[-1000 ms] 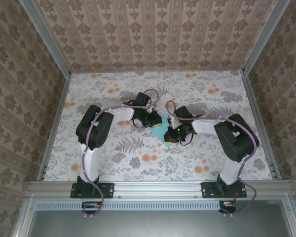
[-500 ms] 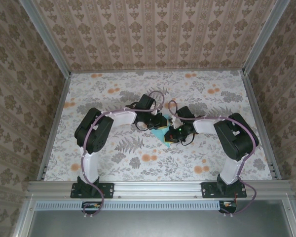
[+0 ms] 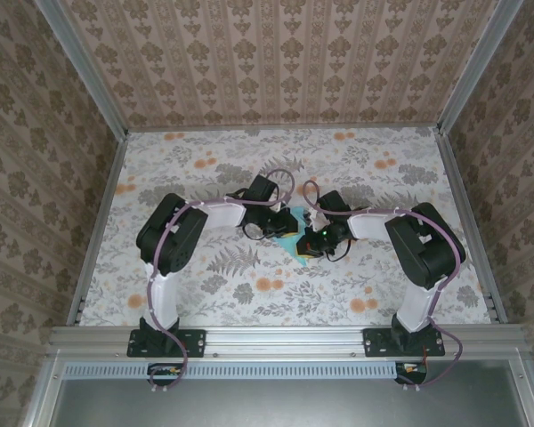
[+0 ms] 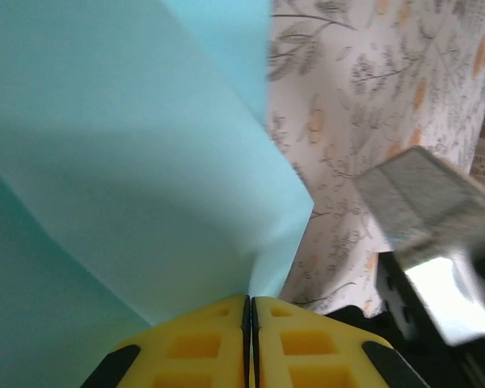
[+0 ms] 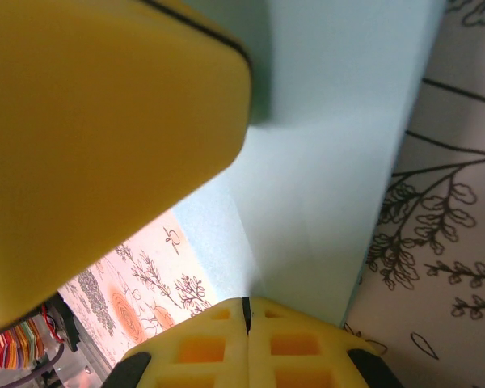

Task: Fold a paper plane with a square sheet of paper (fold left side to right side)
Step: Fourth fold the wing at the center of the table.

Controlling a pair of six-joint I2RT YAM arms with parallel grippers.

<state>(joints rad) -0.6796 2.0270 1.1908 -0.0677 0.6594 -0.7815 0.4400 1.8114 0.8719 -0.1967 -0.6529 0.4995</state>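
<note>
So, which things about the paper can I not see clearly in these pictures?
Top view: the paper is small, and the left arm and right arm cover most of it, so its outline and creases are unreadable.
Left wrist view: the paper runs off the top, left and bottom edges.
Right wrist view: a blurred yellow block close to the lens hides the paper's upper left part.

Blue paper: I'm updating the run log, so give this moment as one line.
paper: partly folded | left gripper: shut on paper | right gripper: shut on paper
</note>
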